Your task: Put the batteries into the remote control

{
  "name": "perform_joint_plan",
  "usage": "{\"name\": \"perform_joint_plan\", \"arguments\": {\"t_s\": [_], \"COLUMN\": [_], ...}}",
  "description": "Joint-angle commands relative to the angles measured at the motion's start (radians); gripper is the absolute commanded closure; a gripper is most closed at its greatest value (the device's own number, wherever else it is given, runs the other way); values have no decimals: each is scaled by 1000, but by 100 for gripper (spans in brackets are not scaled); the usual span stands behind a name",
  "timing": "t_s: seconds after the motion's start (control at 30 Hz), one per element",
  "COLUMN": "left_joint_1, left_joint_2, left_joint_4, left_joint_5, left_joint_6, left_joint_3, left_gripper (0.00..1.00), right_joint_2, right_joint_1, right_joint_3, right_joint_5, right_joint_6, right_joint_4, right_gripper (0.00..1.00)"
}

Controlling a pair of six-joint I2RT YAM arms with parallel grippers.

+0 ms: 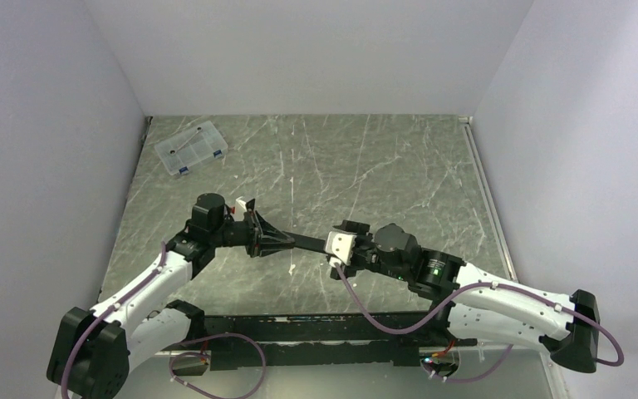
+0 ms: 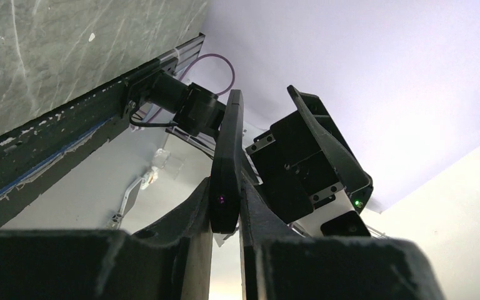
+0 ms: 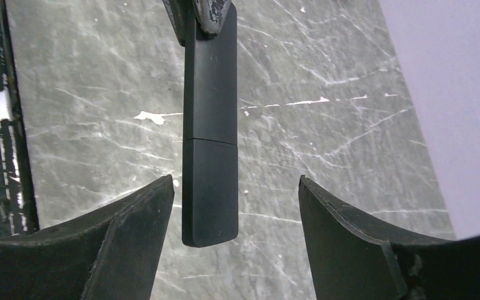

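While clamping remote control (image 3: pixel 209 134) at one end w/ L gripper (image 2: pixel 225 209), holds mid-air btwn arms, long axis aimed into R gripper (image 3: pixel 236 187); straddles free end w/ R jaws apart, no contact.

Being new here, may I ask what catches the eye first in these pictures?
The left gripper holds the black remote control above the table at mid-scene. The right gripper stands open, a finger on each side of the remote's free end without touching. A clear compartment box sits at the table's far left corner.
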Motion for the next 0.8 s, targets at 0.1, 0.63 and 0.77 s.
{"name": "perform_joint_plan", "arguments": {"t_s": [0.1, 0.63, 0.77], "left_joint_1": [13, 17, 17], "left_joint_2": [-11, -4, 4], "left_joint_4": [121, 157, 155], "left_joint_5": [54, 72, 72], "left_joint_6": [-83, -122, -120], "left_joint_3": [-26, -34, -28], "left_gripper": [100, 100, 100], "right_joint_2": [36, 72, 69], "right_joint_1": [32, 69, 70], "right_joint_3": [18, 43, 50], "right_joint_5": [100, 192, 184], "right_joint_6": [-107, -137, -135], "right_joint_4": [67, 67, 52], "right_gripper": [33, 77, 100]}}
